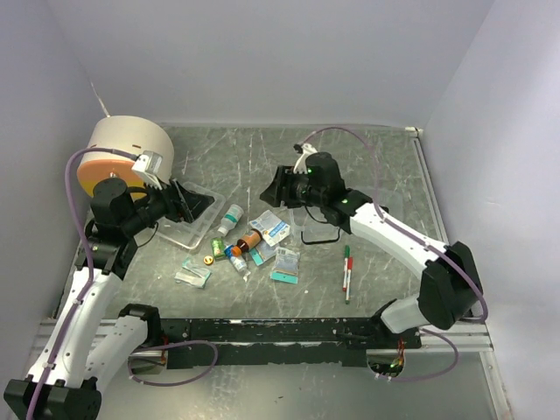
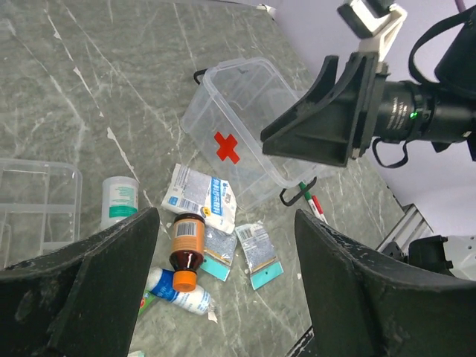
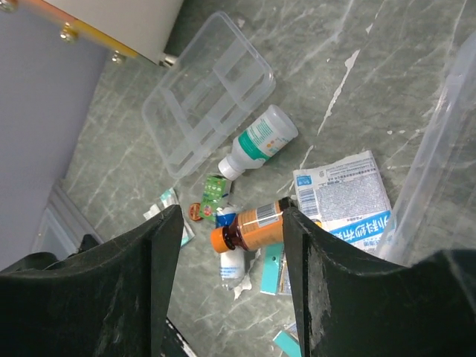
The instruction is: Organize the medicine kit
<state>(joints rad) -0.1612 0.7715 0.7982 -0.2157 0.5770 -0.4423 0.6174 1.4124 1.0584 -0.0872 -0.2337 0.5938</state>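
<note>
The medicine kit [image 2: 249, 104], a clear box with a red cross [image 2: 227, 147], lies tilted on the table under my right arm; its wall shows at the right edge of the right wrist view [image 3: 439, 171]. The clear compartment tray [image 1: 185, 223] lies apart at the left. My left gripper [image 1: 194, 203] hovers open and empty over the tray's right end. My right gripper [image 1: 273, 188] hangs open and empty above the brown bottle with the orange cap [image 3: 256, 222]. In its own view the left gripper [image 2: 224, 223] looks down on the same bottle [image 2: 186, 242].
Loose between tray and kit: a white bottle with green label [image 1: 231, 219], a white sachet [image 1: 269, 227], foil packets [image 1: 286, 262], a white tube [image 2: 178, 294], small green and orange bits. Pens [image 1: 347, 271] lie right. A round beige-and-orange drum [image 1: 122, 153] stands back left.
</note>
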